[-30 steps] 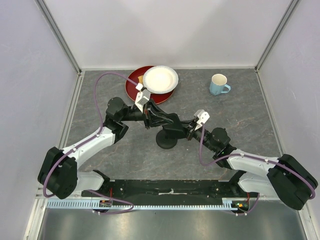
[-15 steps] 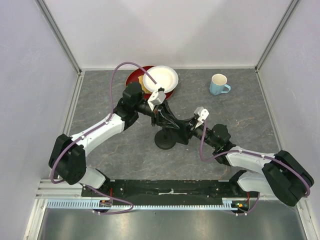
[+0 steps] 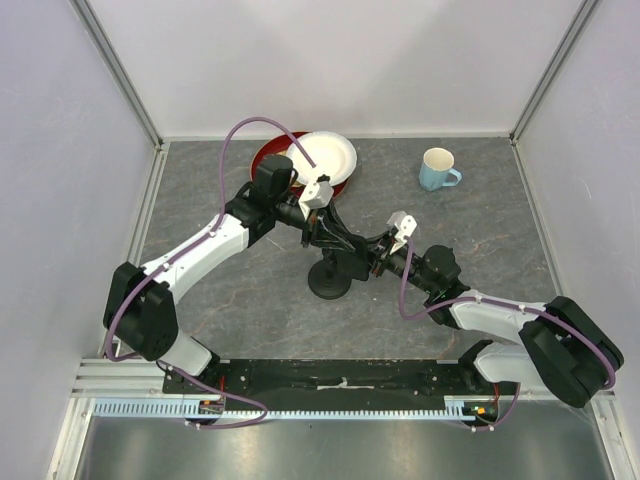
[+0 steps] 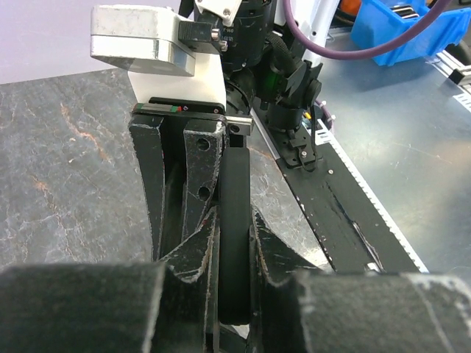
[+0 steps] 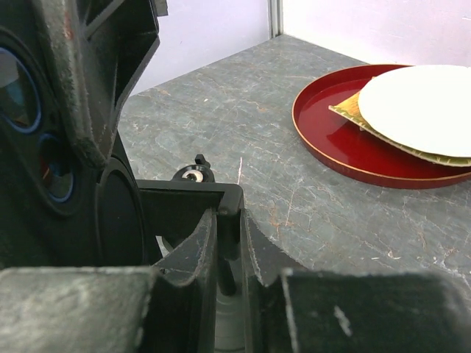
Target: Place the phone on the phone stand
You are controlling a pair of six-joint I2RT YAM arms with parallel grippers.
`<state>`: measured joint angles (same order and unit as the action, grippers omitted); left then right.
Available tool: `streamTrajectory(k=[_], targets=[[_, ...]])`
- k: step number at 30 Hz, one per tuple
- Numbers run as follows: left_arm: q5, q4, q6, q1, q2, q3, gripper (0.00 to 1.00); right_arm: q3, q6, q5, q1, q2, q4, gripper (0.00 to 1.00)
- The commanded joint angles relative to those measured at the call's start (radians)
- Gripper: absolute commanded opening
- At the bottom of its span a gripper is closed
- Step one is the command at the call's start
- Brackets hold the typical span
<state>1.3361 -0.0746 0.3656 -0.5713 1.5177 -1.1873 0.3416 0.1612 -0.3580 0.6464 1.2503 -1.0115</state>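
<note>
Over the last second your left arm has lifted its elbow toward the back wall, and its end effector (image 3: 338, 243) has moved in from the left of the phone stand (image 3: 328, 285) until it hangs directly over the stand's post. It is closed narrow on the phone (image 4: 234, 169), which the left wrist view shows edge-on as a thin black slab pinched between the fingers. The stand's round base sits on the bench (image 3: 480, 230) where it was, and your right end effector (image 5: 228, 220) has hardly shifted, staying just to the right of the post. Its fingers are drawn close around something thin and dark, but you cannot tell whether that is the stand's clamp head or the phone's edge. I judge that the carry is over and the seating step has begun. The phone is above the stand but not released, and the clamp head is hidden under both wrists, so check alignment before you let go.
</note>
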Motion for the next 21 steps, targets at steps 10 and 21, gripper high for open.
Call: streamTrajectory(k=[10, 21], targets=[[-0.283, 0.07, 0.095, 0.011, -0.083, 0.092, 0.02, -0.007, 0.037, 0.026, 0.01, -0.034, 0.002, 0.0], [-0.633, 0.128, 0.033, -0.045, -0.198, 0.189, 0.02, -0.041, 0.052, 0.174, 0.019, -0.071, -0.027, 0.0]])
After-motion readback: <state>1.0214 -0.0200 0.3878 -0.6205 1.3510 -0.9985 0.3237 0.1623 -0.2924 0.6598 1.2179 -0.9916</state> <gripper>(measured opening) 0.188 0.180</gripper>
